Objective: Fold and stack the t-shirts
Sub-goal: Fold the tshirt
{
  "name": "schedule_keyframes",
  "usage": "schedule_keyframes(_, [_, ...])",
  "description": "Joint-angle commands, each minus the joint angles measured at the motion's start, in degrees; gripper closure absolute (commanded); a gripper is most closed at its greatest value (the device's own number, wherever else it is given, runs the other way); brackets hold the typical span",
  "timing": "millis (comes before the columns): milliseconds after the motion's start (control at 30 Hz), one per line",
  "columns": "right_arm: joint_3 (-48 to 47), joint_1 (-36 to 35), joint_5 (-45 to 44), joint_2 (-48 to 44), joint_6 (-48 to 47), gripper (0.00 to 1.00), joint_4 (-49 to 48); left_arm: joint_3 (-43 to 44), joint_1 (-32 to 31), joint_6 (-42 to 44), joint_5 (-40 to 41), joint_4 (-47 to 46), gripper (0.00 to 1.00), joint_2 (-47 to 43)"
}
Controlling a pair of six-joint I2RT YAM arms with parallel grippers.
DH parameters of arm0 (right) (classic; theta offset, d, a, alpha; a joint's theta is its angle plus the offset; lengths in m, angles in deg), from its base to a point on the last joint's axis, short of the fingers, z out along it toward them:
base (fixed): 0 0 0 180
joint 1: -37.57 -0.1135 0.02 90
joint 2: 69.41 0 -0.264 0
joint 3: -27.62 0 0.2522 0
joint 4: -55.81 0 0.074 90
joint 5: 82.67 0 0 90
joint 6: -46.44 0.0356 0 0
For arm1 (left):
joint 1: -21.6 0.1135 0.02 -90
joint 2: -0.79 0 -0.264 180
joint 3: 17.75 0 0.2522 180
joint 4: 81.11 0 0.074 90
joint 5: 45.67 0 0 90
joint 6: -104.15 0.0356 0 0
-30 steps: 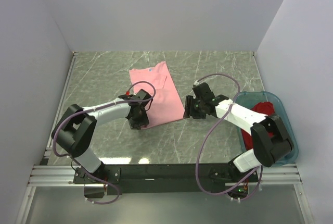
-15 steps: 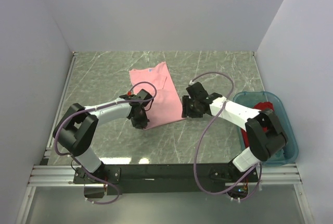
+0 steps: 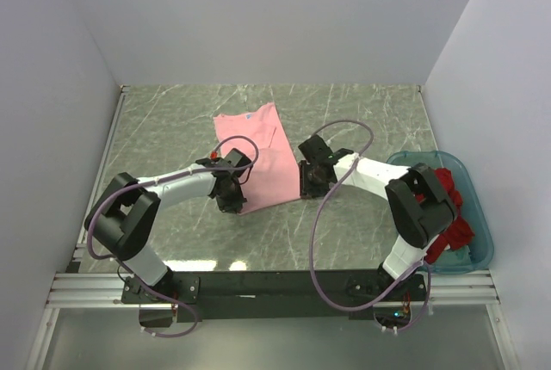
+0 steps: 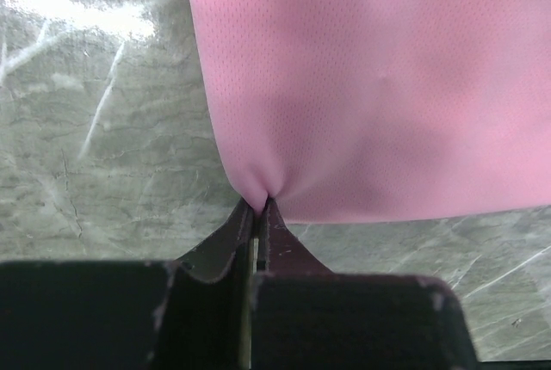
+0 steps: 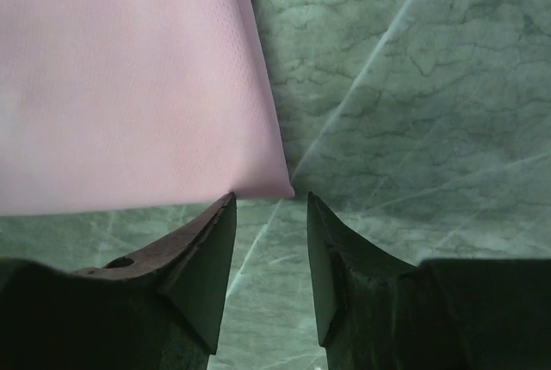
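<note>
Pink t-shirt (image 3: 263,151) lay flat mid-table (image 3: 172,120). Left gripper (image 4: 258,206) clamped tight on its near-left corner, cloth puckered. Right gripper (image 5: 271,200) sat at near-right corner, jaws apart, gripping nothing. Red t-shirt (image 3: 448,185) sat bunched in teal tub (image 3: 484,231), right edge.

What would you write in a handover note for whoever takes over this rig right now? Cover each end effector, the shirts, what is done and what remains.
Left end effector: shut on the pink t-shirt at its near left corner.
Right end effector: open, tips at the near right corner, gripping nothing.
Pink t-shirt: flat on the table, apparently already folded lengthwise.
Red t-shirt: bunched in the teal tub.
Done: one corner gripped.
Left: grip the other corner, finish folding pink, fold red, stack.
</note>
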Motion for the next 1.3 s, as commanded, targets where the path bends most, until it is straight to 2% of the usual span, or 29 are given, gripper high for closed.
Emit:
schedule_keyframes(0, [-3.28, -0.59, -1.11, 1.22, 0.96, 0.55, 0.59, -2.28, -0.41, 1.52, -1.30, 3.33, 0.99, -0.16])
schedule_keyframes(533, [-5.56, -1.11, -3.92, 1.31, 1.05, 0.58, 4.63, -3.16, -0.49, 2.40, -3.06, 2.63, 0.99, -0.33])
schedule_keyframes(1033, [-8.11, -2.43, -6.03, 9.48, 2.36, 0.59, 8.58, -3.60, -0.32, 2.49, -3.76, 2.54, 0.99, -0.60])
schedule_keyframes(1267, [-7.50, -2.87, -6.30, 10.89, 3.42, 0.69, 12.19, -3.69, -0.41, 2.49, -3.59, 3.24, 0.99, -1.12])
